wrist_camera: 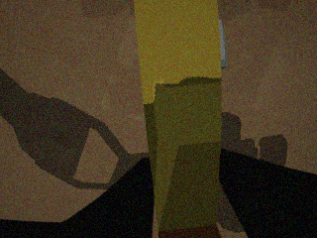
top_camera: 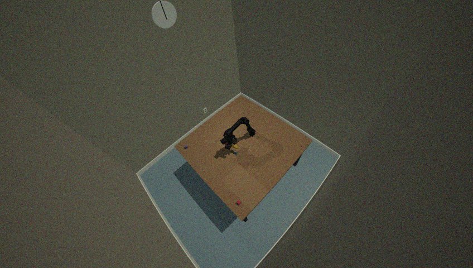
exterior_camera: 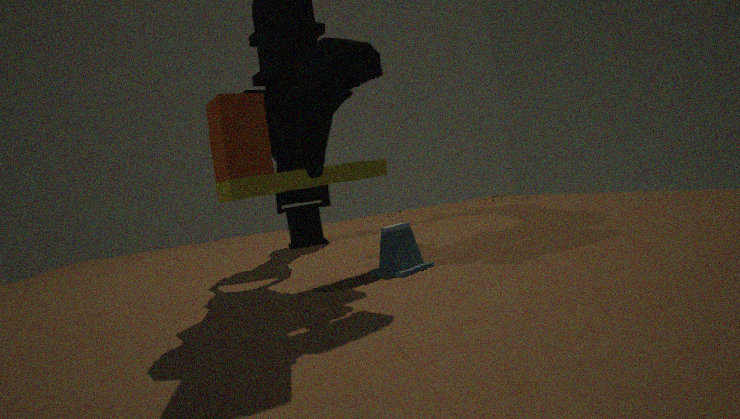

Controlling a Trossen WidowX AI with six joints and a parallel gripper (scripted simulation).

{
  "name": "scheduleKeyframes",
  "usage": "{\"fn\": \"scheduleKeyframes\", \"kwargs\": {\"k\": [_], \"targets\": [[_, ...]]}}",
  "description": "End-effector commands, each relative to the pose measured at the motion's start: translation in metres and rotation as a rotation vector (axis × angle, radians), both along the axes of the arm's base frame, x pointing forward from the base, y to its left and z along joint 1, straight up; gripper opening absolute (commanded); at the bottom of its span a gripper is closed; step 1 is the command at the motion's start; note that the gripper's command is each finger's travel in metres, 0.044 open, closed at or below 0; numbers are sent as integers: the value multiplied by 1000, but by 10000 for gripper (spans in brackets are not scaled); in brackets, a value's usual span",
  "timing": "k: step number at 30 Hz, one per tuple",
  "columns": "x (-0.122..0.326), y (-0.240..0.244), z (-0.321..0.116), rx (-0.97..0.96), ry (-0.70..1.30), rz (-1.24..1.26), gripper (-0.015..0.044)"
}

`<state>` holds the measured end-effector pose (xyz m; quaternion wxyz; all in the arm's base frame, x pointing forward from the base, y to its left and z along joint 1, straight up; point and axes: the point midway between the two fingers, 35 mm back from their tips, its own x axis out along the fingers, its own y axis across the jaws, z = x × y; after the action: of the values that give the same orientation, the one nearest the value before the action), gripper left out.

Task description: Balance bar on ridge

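Observation:
A yellow bar (top_camera: pixel 235 146) (exterior_camera: pixel 358 168) (wrist_camera: pixel 180 45) carries an orange block (exterior_camera: pixel 243 137) on one end; a dark red strip of the block (wrist_camera: pixel 190 232) shows at the bottom of the wrist view. My gripper (exterior_camera: pixel 312 175) (wrist_camera: pixel 182 162) is shut on the bar between its ends and holds it in the air, higher than the ridge. The blue ridge (top_camera: pixel 235 153) (exterior_camera: pixel 400 250) (wrist_camera: pixel 223 45) stands upright on the table, right of and below the bar in the exterior view. In the wrist view the bar partly hides it. The far finger is mostly hidden behind the bar in the exterior view.
The wooden table (top_camera: pixel 265 109) (exterior_camera: pixel 597 337) bears the arm. A small red cube (top_camera: pixel 238 202) lies near the table's front corner, and a small purple-blue object (top_camera: pixel 186 147) near its left corner, both far from the ridge. Shadows of the arm fall around the ridge.

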<state>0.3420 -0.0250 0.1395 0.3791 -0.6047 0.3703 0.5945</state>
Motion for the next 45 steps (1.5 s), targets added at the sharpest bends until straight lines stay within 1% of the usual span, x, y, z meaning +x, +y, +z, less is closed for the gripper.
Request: {"fn": "scheduleKeyframes", "kwargs": {"k": [1, 45], "targets": [[1, 3, 3, -1, -7, -169, 0], [11, 39, 5, 43, -2, -1920, 0]]}}
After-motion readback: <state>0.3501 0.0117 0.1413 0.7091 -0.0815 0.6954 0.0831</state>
